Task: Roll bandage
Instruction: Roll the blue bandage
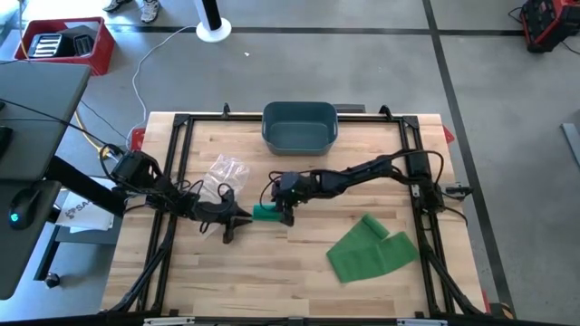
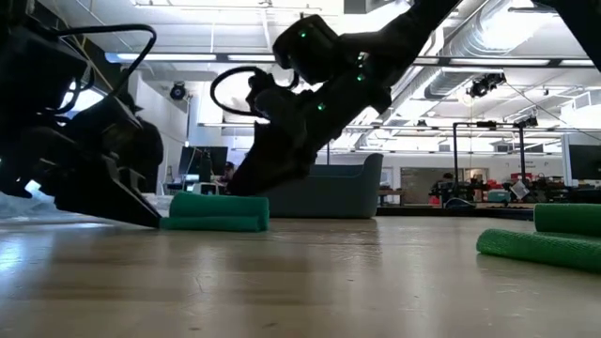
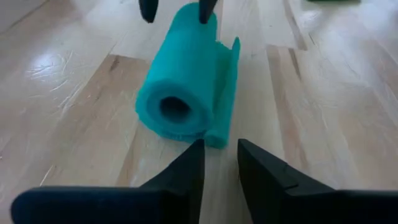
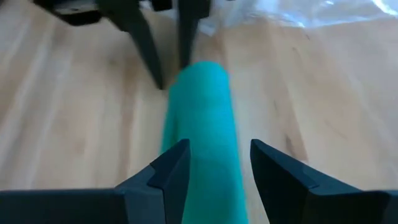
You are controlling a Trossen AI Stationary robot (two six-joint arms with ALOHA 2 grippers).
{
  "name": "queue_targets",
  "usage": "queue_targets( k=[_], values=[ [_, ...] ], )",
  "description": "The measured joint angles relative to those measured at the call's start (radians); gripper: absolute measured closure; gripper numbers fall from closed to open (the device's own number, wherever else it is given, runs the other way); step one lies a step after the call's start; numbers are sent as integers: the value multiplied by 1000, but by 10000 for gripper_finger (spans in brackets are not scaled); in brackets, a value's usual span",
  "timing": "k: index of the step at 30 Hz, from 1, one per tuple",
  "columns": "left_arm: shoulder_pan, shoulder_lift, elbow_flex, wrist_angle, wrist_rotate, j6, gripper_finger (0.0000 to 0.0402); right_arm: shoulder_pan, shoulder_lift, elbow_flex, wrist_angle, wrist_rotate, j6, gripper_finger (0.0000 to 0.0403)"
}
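Observation:
A teal bandage roll (image 1: 265,212) lies on its side on the wooden table (image 1: 272,272), its loose tail (image 3: 229,93) flat beside it. My left gripper (image 3: 219,152) slants down toward the roll's hollow near end (image 3: 174,112), fingers a narrow gap apart with nothing between them. My right gripper (image 4: 219,146) comes slanting down from the opposite side, open, one finger on each side of the roll's other end (image 4: 199,112). In the low view the roll (image 2: 214,212) lies between the two grippers. My left gripper's fingertips (image 3: 199,149) stand right at the roll's near end, by the tail's edge (image 3: 219,138); I cannot tell whether they touch it. My right gripper straddles the roll's far end from above; one finger (image 4: 177,162) meets the roll's edge in the picture, and real touch cannot be told.
A second, unrolled green bandage (image 1: 372,249) lies on the table's right near part. A clear plastic wrapper (image 1: 227,172) lies behind the left gripper, and a grey-blue bin (image 1: 300,125) stands at the far edge. Black frame rails (image 1: 177,181) run along both sides.

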Motion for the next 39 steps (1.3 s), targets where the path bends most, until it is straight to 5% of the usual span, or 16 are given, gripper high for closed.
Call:
queue_targets(
  k=[5, 19, 24, 33, 39],
  values=[
    [-7, -12, 2, 56, -73, -6, 323, 5, -1, 0, 0, -111, -51, 242],
    [5, -181, 17, 81, -212, 3, 323, 78, -1, 7, -8, -131, -235, 242],
    [44, -179, 84, 24, -162, 105, 323, 77, -21, 7, -37, -78, -242, 242],
    [204, -171, 243, -339, -21, 130, 323, 80, -197, 9, -349, 272, -226, 242],
    [244, -175, 264, -510, 151, 130, 323, 88, -204, 8, -362, 265, -199, 242]
  ],
)
